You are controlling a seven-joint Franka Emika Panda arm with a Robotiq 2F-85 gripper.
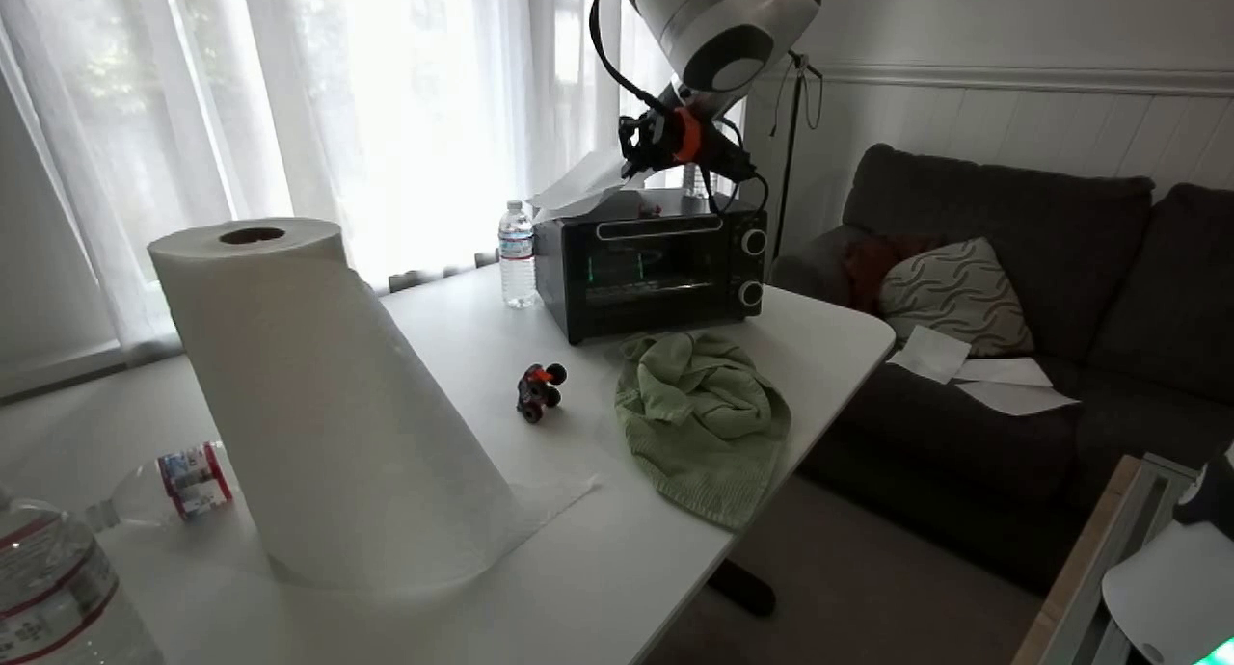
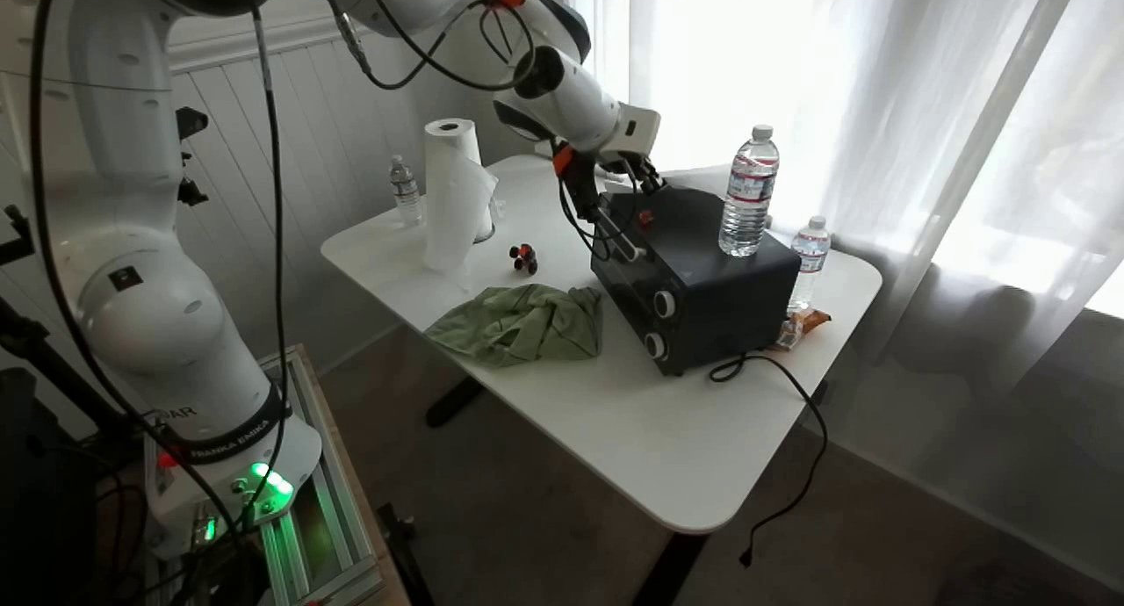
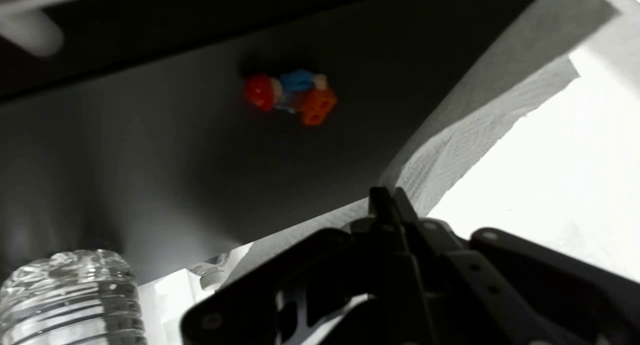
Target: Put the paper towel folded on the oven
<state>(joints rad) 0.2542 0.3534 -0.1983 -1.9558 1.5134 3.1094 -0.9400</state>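
My gripper (image 1: 629, 149) is shut on a white sheet of paper towel (image 1: 578, 185) above the black oven (image 1: 578, 284). In the wrist view the fingertips (image 3: 390, 192) pinch the paper towel (image 3: 450, 145), which spreads to both sides of them along the far edge of the oven top (image 3: 165, 175). The sheet looks bent at the fingers; I cannot tell if it is fully folded. In an exterior view the gripper (image 2: 650, 180) is over the far end of the oven (image 2: 702, 237), and the sheet is mostly hidden behind the arm and oven.
A water bottle (image 2: 749, 193) and a small toy figure (image 3: 290, 95) are on the oven top. Another bottle (image 1: 517, 255) stands beside the oven. A green cloth (image 1: 704, 424), toy car (image 1: 538, 392) and paper towel roll (image 1: 337, 405) are on the white table (image 1: 598, 569).
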